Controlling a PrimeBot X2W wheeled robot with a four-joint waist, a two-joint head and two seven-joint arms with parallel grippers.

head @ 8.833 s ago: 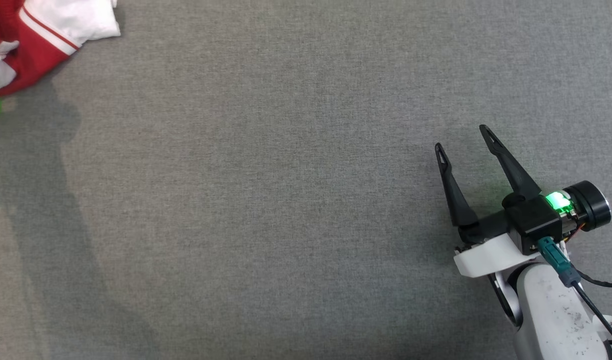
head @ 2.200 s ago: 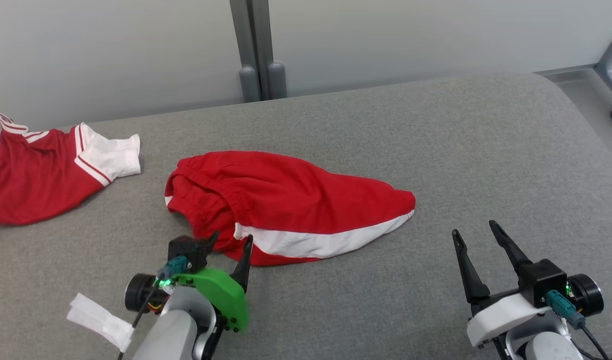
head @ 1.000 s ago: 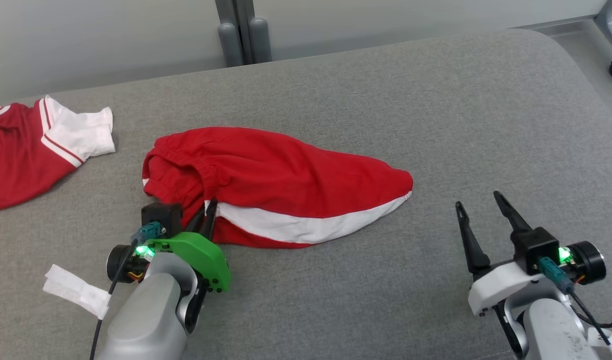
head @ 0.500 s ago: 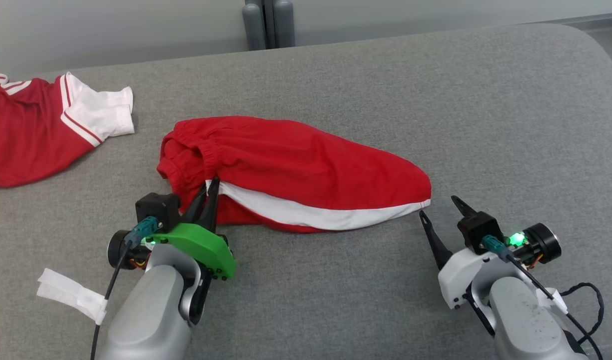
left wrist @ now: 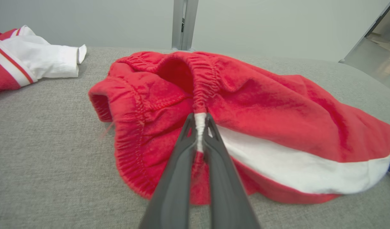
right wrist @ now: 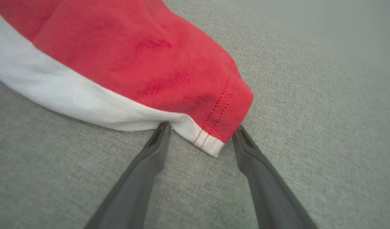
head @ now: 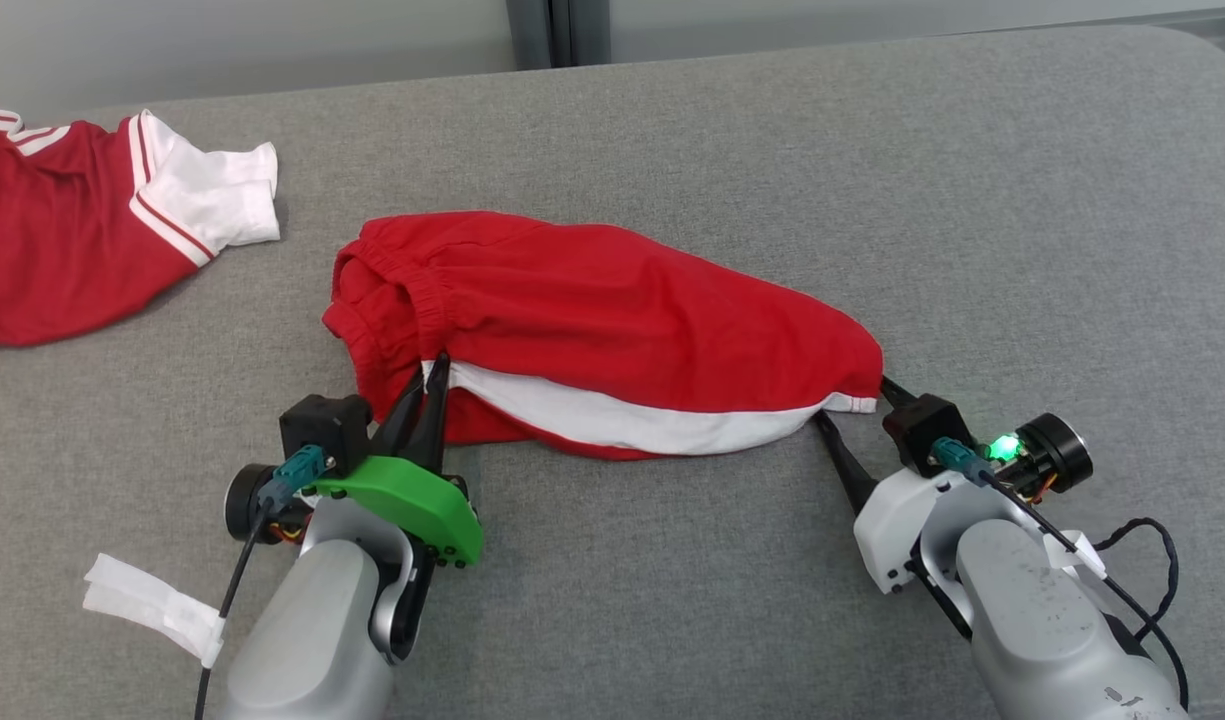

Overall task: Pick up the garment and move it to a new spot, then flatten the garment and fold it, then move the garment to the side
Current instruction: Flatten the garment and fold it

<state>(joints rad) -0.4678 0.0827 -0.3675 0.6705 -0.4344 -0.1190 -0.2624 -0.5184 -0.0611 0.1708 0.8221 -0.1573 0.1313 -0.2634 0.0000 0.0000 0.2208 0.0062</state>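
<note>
Basically, the red shorts (head: 612, 300) lay crumpled around the middle of the grey fabric-covered tabletop (head: 972, 200), with the waistband toward the left edge and the hem toward the right. The left gripper (head: 424, 385) had its jaws clamped on the waistband where the white stripe starts. The right gripper (head: 852, 402) had its jaws spread wide, straddling the hem corner; the tips looked to be at the cloth, though the depth was hard to tell. For a good pickup, the right jaws probably needed to go further over the hem to catch both layers before closing. Both ends should then lift level together, clear of the red-and-white shirt (head: 72, 250) at the far left corner.

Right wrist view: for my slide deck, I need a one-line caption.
Open right gripper straddles the hemmed corner of red cloth shorts with a white side stripe on grey fabric.
</note>
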